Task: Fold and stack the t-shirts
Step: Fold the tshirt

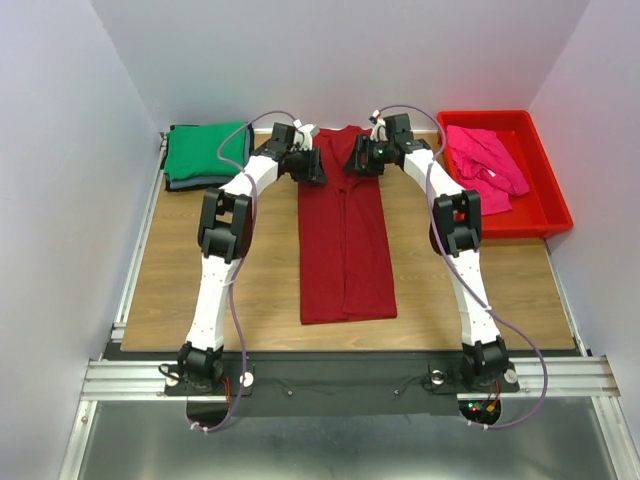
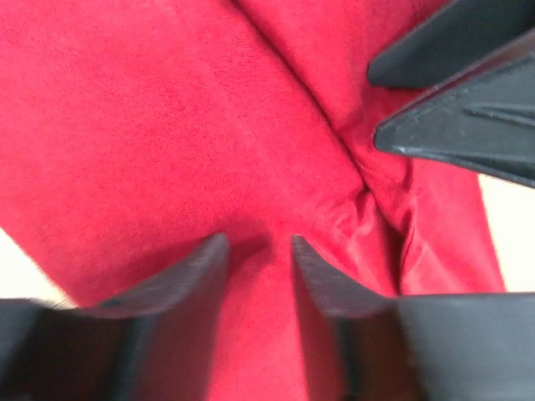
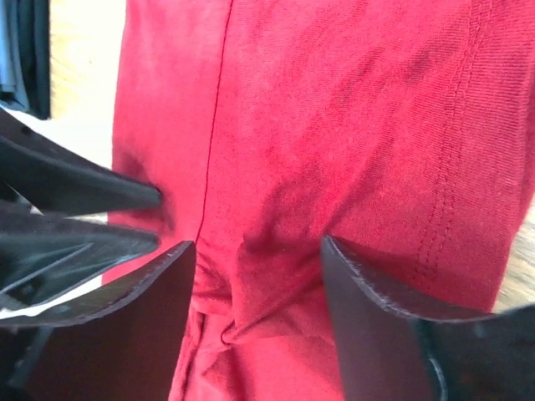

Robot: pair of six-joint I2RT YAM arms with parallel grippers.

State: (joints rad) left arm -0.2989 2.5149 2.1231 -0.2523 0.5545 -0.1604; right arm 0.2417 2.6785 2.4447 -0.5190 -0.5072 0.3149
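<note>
The maroon t-shirt lies folded into a long strip down the middle of the table. Both grippers are at its far end, by the collar. My left gripper is open, fingertips pressed down on the flat red cloth. My right gripper is open wider, straddling a bunched wrinkle of the cloth. Each wrist view shows the other gripper's fingers close by. The green t-shirt lies folded at the back left on a dark grey one. The pink t-shirt lies crumpled in the red tray.
The red plastic tray stands at the back right, beside the right arm. White walls enclose the table on three sides. Bare wood shows on both sides of the maroon strip.
</note>
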